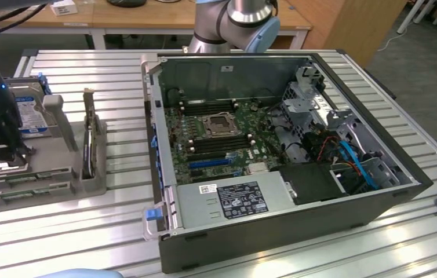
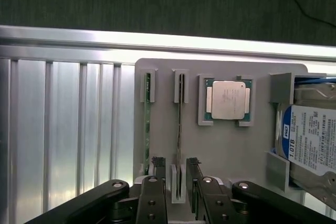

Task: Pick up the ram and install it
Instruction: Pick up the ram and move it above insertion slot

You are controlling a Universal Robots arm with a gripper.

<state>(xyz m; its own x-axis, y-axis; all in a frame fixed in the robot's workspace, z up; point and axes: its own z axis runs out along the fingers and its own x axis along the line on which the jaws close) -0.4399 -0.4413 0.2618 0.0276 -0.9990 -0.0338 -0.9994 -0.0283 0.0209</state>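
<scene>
Gripper [image 2: 177, 162], fingers [image 2: 158, 169] part open and empty, flanks ram [image 2: 179, 119] in holder [image 2: 231, 150]; off-centre closing could jam or tilt it.

Gripper [image 2: 176, 165] lined up on the ram [image 2: 179, 124], jaws standing apart
The ram stands on edge in the grey holder [image 2: 226, 150], its near end between the two dark fingertips [image 2: 157, 162]; a second green stick [image 2: 147, 119] fills the neighbouring slot; on the ram's other side, the square CPU chip [image 2: 228, 99]; beyond it, the hard drive [image 2: 310, 140].
</scene>
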